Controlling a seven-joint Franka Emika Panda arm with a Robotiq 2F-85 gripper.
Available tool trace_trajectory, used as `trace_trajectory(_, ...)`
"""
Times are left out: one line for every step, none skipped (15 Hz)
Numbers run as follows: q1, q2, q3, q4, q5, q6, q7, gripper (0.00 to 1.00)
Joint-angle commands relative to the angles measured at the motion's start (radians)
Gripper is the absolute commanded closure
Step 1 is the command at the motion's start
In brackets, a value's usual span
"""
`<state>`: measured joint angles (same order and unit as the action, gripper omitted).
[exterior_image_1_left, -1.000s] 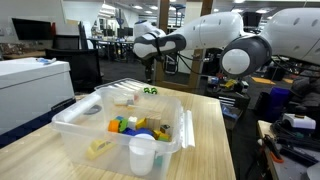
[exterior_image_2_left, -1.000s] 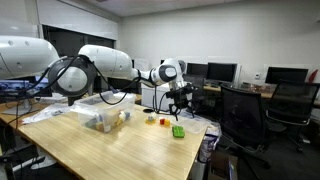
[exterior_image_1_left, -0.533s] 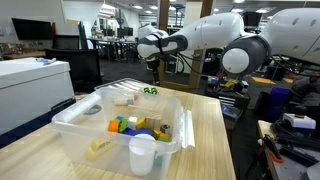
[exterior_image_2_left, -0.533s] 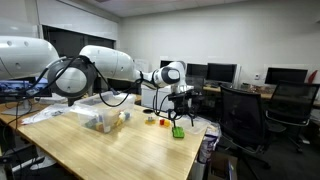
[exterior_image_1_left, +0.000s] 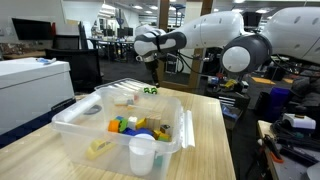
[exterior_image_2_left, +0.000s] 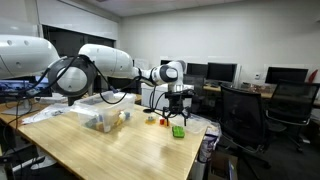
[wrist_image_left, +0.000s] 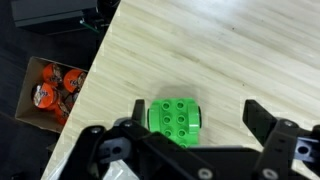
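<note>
A green studded block lies on the light wooden table. My gripper hangs right above it, open and holding nothing. The block sits between the two black fingers, close to the left finger and well apart from the right one. In both exterior views the gripper points down over the block near the table's far end.
A clear plastic bin holds several coloured blocks, with a white cup at its near corner. Small orange and yellow pieces lie beside the green block. Past the table edge, a cardboard box of orange items stands on the floor.
The wrist has moved sideways and a little down, above the green block. The jaws stay wide apart.
</note>
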<state>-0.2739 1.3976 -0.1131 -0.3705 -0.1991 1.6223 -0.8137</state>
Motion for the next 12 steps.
trace_trajectory(0.008, 0.004, 0.01, -0.01, 0.022, 0.038, 0.007, 0.0)
trace_trajectory(0.01, 0.01, 0.013, -0.01, 0.024, 0.049, 0.009, 0.0)
trace_trajectory(0.008, 0.019, 0.013, -0.007, 0.025, 0.07, 0.014, 0.0)
trace_trajectory(0.005, 0.03, 0.01, -0.006, 0.023, 0.094, 0.011, 0.0)
trace_trajectory(0.004, 0.033, 0.009, -0.006, 0.022, 0.102, 0.011, 0.0)
trace_trajectory(0.001, 0.04, 0.006, -0.006, 0.021, 0.117, 0.014, 0.0)
trace_trajectory(-0.003, 0.044, 0.004, -0.007, 0.02, 0.127, 0.014, 0.0)
trace_trajectory(-0.007, 0.048, 0.004, -0.007, 0.021, 0.135, 0.017, 0.0)
trace_trajectory(-0.013, 0.054, 0.002, -0.009, 0.02, 0.144, 0.019, 0.0)
trace_trajectory(-0.016, 0.056, 0.001, -0.009, 0.019, 0.145, 0.019, 0.0)
trace_trajectory(-0.018, 0.057, 0.0, -0.011, 0.019, 0.143, 0.02, 0.0)
trace_trajectory(-0.02, 0.059, 0.0, -0.011, 0.019, 0.143, 0.02, 0.0)
